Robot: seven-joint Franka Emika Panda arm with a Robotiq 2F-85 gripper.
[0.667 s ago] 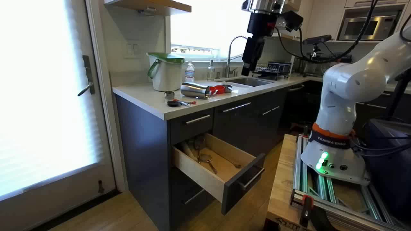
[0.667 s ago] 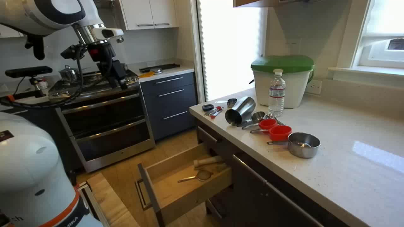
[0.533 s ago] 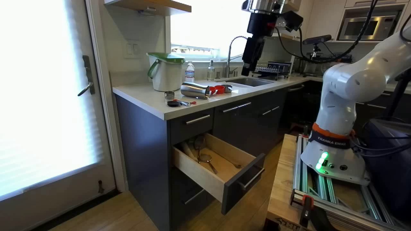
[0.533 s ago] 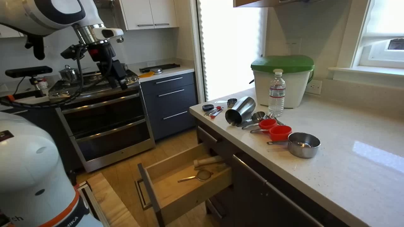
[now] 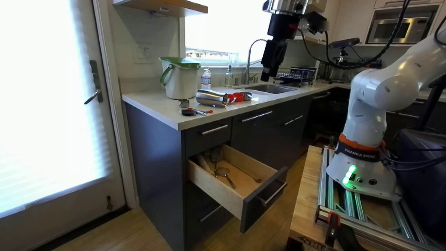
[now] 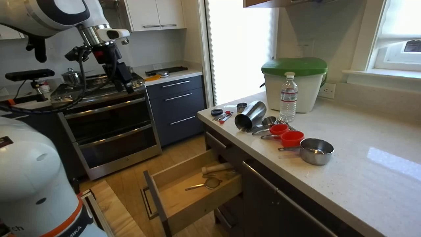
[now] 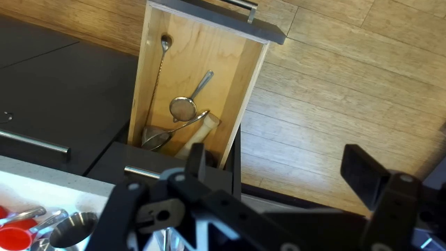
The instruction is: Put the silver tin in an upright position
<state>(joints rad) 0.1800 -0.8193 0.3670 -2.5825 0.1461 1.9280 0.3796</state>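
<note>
This is looking like a kitchen: in exterior views, a sink (image 5: 273,89), a dish rack (image 5: 300,74) and an oven (image 6: 111,130) are standing beyond the jaws; a drawer (image 7: 216,48) lower than them is holding strainers (image 7: 183,108).

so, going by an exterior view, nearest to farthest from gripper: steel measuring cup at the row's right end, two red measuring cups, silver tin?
In an exterior view, from the gripper:
1. Silver tin: on its side near the front edge of the counter.
2. Red measuring cups: side by side, mid-row.
3. Steel measuring cup: right end of the row.
</note>
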